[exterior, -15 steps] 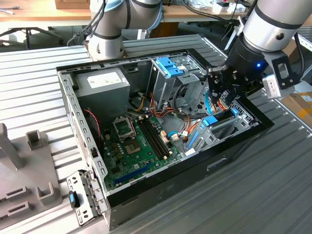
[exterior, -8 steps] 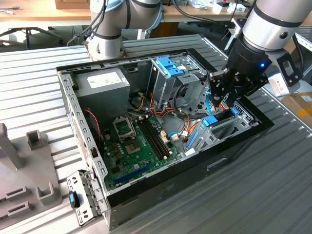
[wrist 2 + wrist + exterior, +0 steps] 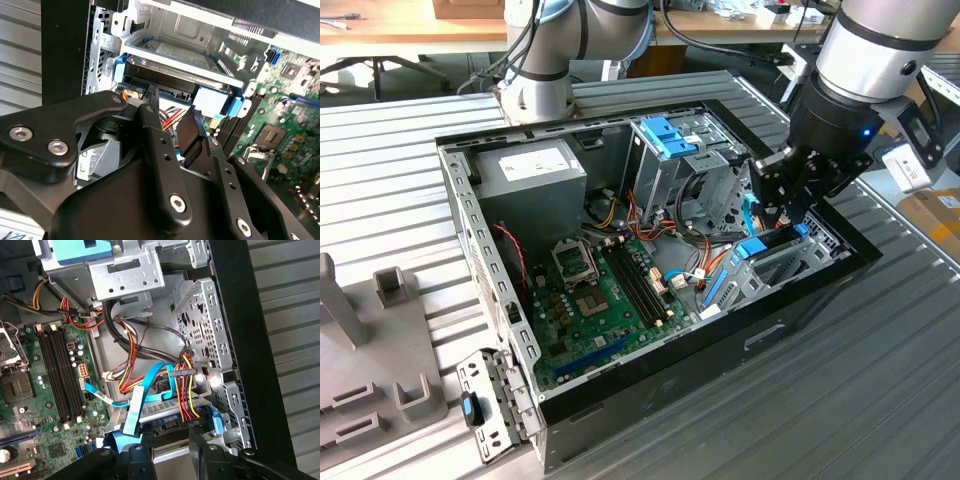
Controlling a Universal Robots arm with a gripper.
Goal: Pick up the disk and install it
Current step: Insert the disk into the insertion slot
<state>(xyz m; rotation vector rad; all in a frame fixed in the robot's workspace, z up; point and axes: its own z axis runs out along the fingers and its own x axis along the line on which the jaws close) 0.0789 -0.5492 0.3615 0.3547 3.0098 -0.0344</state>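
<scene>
I see the open computer case (image 3: 650,395) lying on the ribbed table (image 3: 880,400). It holds the green motherboard (image 3: 605,290), the grey power supply (image 3: 535,172) with a white label I cannot read, and the tall metal cage (image 3: 685,165) with blue tabs. The disk (image 3: 175,62), grey in its light-blue bracket, sits in the lower drive bay at the case's front corner; its label is largely hidden. The gripper (image 3: 172,117) hangs just at the disk's edge, fingers (image 3: 190,132) slightly parted, grasping nothing I can make out. Red, yellow and blue cables (image 3: 160,385) lie beside the bay.
</scene>
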